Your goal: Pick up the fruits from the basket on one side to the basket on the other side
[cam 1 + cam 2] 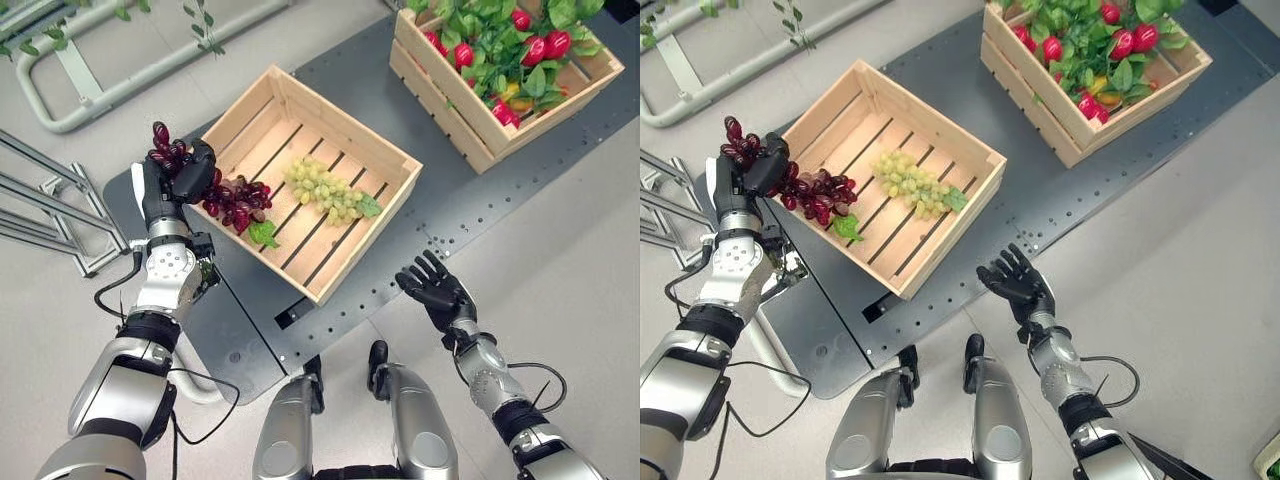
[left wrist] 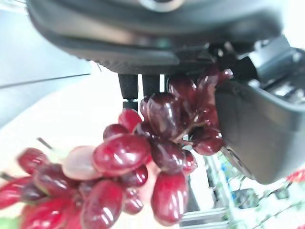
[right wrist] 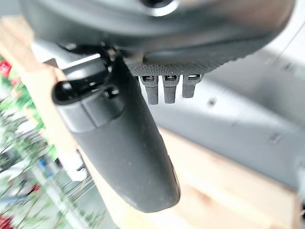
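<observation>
Red grapes (image 1: 232,200) are gripped in the left hand (image 1: 178,178), fingers and thumb curled round the upper end of the bunch, which is held up at the left rim of the near crate (image 1: 345,262). From the hand the bunch trails over that rim and above the crate's slatted floor, a green leaf (image 1: 263,234) showing at its lower end. In the left wrist view the glossy red berries (image 2: 143,162) are seen pressed between the thumb and the fingers.

Green grapes (image 1: 322,188) are seen lying inside the same crate, near its middle, with a small green leaf at their right end; they are set apart from the red bunch.

Over to the right, the right hand (image 1: 433,287) is held with fingers spread and nothing in it, above the dark tabletop (image 1: 470,200) just off the near crate's right corner. In the right wrist view its thumb (image 3: 128,157) is shown straight, with short fingertips beside it.

Farther back on the tabletop, at the right, a second crate (image 1: 470,120) is seen packed with green leaves (image 1: 490,40) and red fruits (image 1: 545,46)

White tubing (image 1: 120,85) is seen on the floor at the upper left
</observation>
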